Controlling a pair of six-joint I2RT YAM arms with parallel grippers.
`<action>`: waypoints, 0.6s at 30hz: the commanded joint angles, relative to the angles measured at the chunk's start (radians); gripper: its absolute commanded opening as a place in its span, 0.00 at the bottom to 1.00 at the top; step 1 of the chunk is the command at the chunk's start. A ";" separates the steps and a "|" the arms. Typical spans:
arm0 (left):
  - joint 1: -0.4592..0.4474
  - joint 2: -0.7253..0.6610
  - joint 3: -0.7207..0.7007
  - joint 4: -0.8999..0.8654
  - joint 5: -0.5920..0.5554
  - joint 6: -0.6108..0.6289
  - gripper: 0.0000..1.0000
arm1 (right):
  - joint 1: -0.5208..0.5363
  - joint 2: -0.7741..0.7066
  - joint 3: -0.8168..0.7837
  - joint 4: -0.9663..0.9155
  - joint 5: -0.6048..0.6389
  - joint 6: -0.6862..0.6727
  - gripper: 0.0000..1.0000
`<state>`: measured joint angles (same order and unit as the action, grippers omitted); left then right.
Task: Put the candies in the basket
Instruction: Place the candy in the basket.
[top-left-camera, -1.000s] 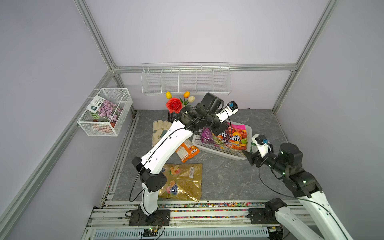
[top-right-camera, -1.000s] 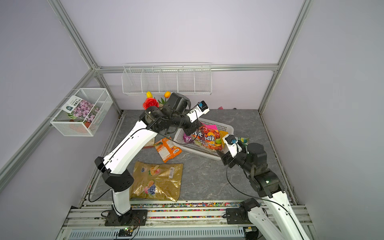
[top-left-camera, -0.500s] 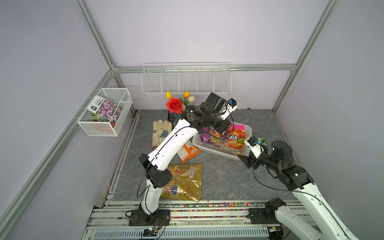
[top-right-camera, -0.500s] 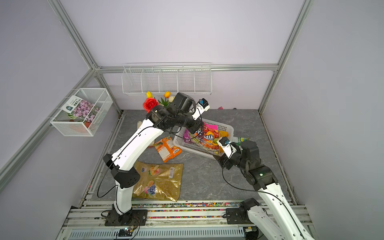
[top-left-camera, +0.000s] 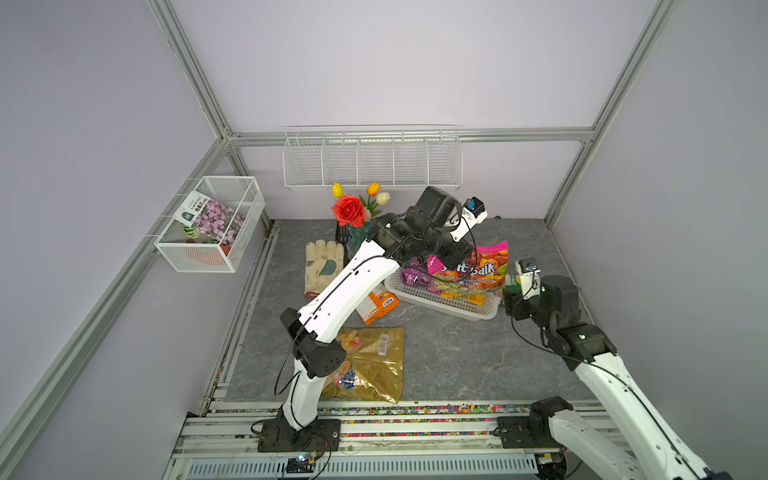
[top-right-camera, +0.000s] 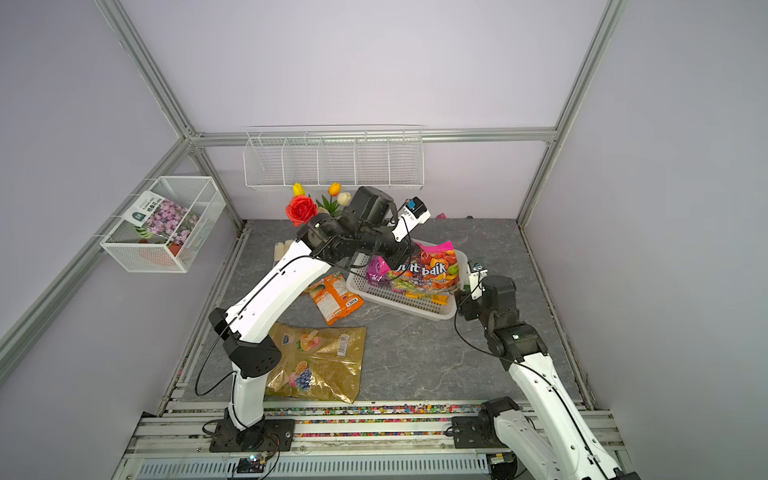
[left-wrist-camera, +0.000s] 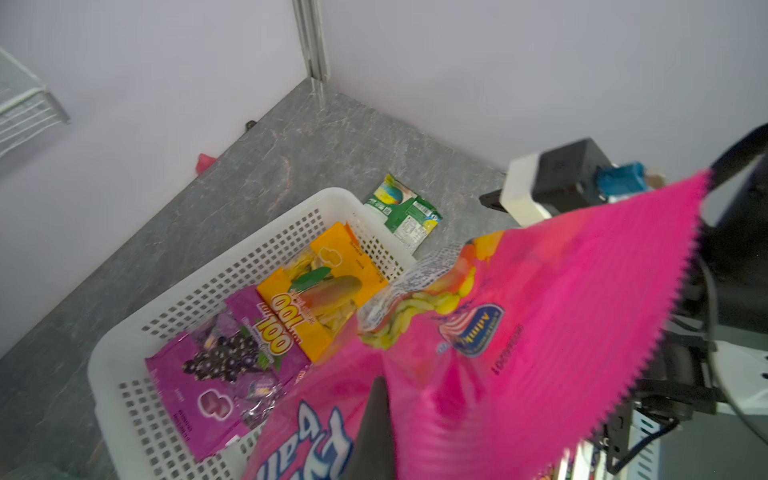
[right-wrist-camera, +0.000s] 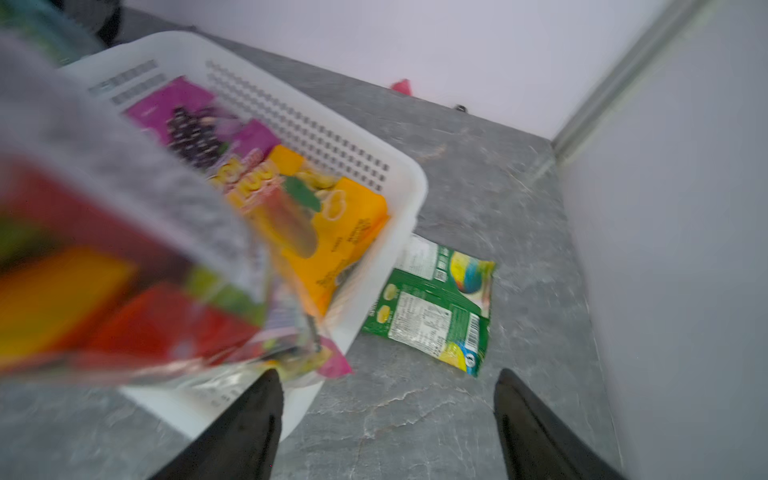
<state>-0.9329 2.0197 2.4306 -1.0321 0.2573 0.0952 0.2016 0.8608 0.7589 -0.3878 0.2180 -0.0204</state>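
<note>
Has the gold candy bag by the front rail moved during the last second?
No. In a top view the gold bag lies where it did, its near edge still just short of the front rail.

Surface: grey marbled tabletop (top-left-camera: 457, 353).
Far middle: white basket (top-left-camera: 440, 298), with a green bag (right-wrist-camera: 440, 307) lying flat just beside its right end.
Left of basket: orange bag (top-left-camera: 380, 305), cream glove (top-left-camera: 322, 266), flower vase (top-left-camera: 356, 243).
Near left: gold bag (top-left-camera: 374, 365), flat.
</note>
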 joint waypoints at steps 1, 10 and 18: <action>-0.020 -0.026 -0.033 0.252 0.101 -0.164 0.00 | -0.018 0.033 0.016 0.040 0.098 0.205 0.81; -0.032 0.033 -0.105 0.521 0.235 -0.549 0.00 | -0.048 0.109 0.045 0.051 0.121 0.265 0.81; -0.037 0.039 -0.049 0.441 0.138 -0.578 0.00 | -0.075 0.151 0.094 0.076 0.116 0.241 0.81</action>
<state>-0.9459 2.0880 2.3074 -0.7021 0.3794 -0.4301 0.1322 0.9966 0.8150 -0.3653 0.3439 0.2092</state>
